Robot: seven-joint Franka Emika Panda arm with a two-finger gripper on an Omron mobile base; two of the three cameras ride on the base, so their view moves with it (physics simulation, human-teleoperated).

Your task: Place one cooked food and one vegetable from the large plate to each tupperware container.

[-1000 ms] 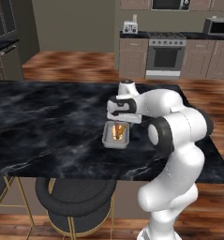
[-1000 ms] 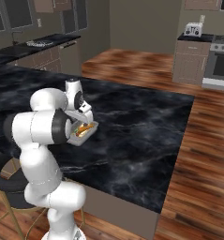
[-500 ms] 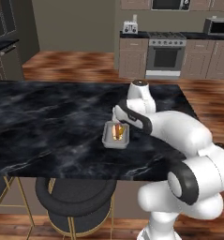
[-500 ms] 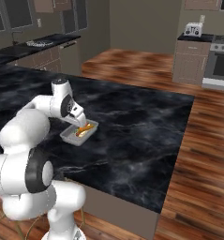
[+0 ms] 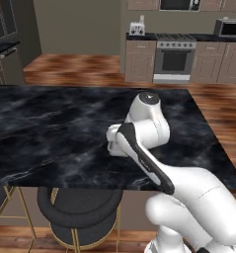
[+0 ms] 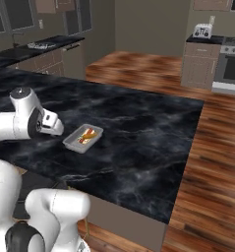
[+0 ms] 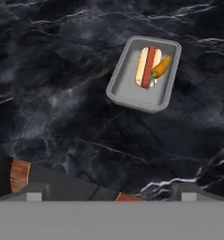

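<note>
The robot's two dark finger tips (image 7: 33, 192) rise at the bottom corners of the hand view, set wide apart with nothing between them, so the gripper (image 7: 111, 194) is spread and empty. It hangs above the counter's near edge, well back from the tub, which reads as a hand with no load ready to go for the next item.

Beyond it, on the black marble countertop with white veins (image 7: 57, 93), sits a shallow pale blue-grey rectangular tupperware container (image 7: 145, 73) with rounded corners. Inside lie a hot dog in a pale bun (image 7: 145, 66) and a small orange carrot with a green stub (image 7: 160, 68), the carrot touching the hot dog's side. That pairing is one cooked food and one vegetable, so this container looks finished as the task asks. In the right base view the same tub (image 6: 83, 138) rests flat, just beside the arm's white wrist (image 6: 50, 123), a little in from the counter's near edge.

Farther off, the marble top runs wide and dark to its far edge. Past it lies reddish wooden flooring (image 6: 212, 147), then beige cabinets with a steel oven (image 5: 175, 59), a toaster (image 5: 136, 28) and a microwave (image 5: 229, 28) on the back counter.
</note>
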